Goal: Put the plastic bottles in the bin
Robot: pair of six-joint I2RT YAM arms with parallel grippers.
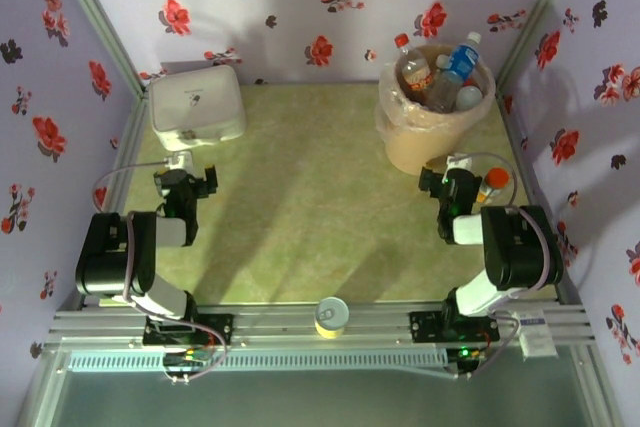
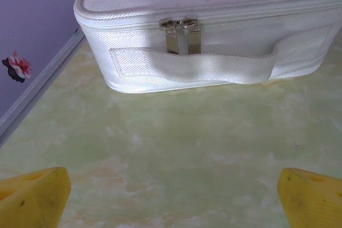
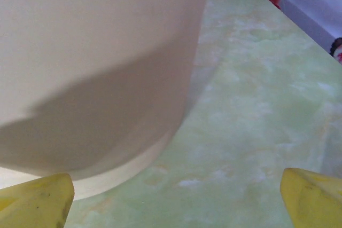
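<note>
Several clear plastic bottles (image 1: 462,59) with red, blue and white caps sit piled in the round beige bag-lined bin (image 1: 415,152) at the far right of the green table (image 1: 320,207), while the left gripper (image 2: 171,198), facing a white zipped fabric case (image 2: 214,36), and the right gripper (image 3: 176,201), just beside the bin's wall, both gape wide and empty.

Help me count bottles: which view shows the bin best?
Top external: it looks down into the bin, bottles piled inside. Right wrist gives its beige wall up close; left wrist faces the white case.

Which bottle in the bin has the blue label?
The white-capped bottle poking up at the far right of the bin; the red-capped bottle stands left of it.
</note>
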